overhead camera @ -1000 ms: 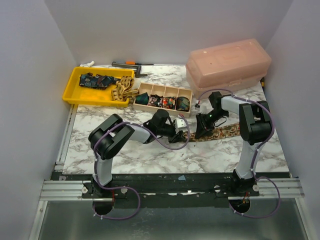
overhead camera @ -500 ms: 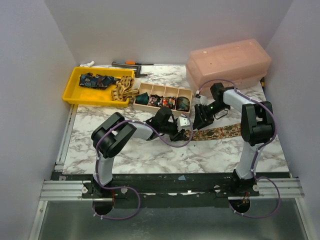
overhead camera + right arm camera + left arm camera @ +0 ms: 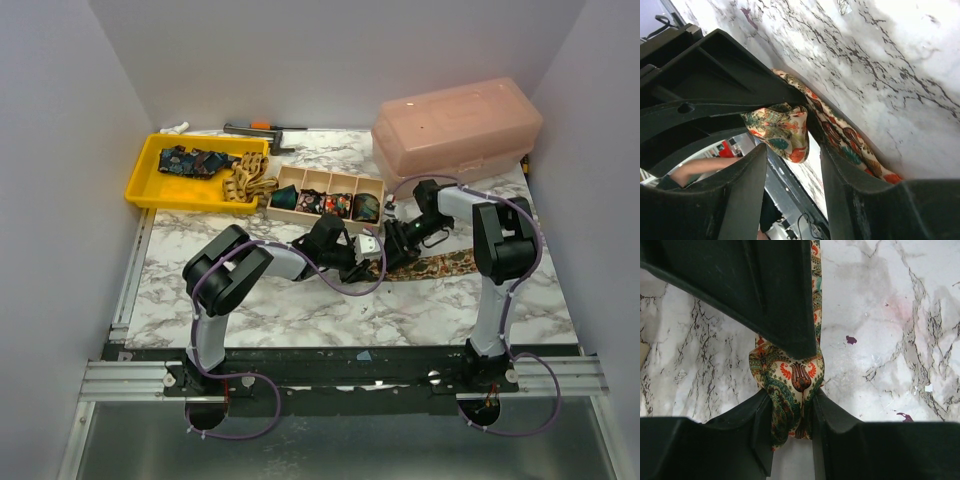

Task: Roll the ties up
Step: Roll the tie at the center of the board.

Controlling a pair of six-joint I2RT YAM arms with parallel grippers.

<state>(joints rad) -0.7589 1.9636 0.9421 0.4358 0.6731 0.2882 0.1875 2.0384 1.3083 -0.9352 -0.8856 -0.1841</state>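
Observation:
A paisley tie [image 3: 440, 264] in cream, green and orange lies across the marble table, its left end folded into a small bunch [image 3: 792, 372]. My left gripper [image 3: 790, 402] is shut on that bunch, and it sits at table centre [image 3: 371, 250]. My right gripper [image 3: 392, 241] is right beside it. In the right wrist view the right gripper [image 3: 790, 150] is open, with the bunch [image 3: 780, 127] at its fingertips and not pinched; the flat tie [image 3: 850, 145] runs past its right finger. Rolled ties [image 3: 325, 203] fill the front row of a wooden organizer.
The wooden organizer [image 3: 330, 180] stands just behind the grippers. A yellow tray [image 3: 150, 185] at back left holds a dark blue tie [image 3: 190, 160] and a tan one [image 3: 248, 178]. A pink lidded box [image 3: 455, 125] sits at back right, with tools [image 3: 255, 128] by the back wall.
My right gripper has opened and moved left, up against the left gripper at the tie's folded end. The left gripper shifted slightly right, keeping its hold.

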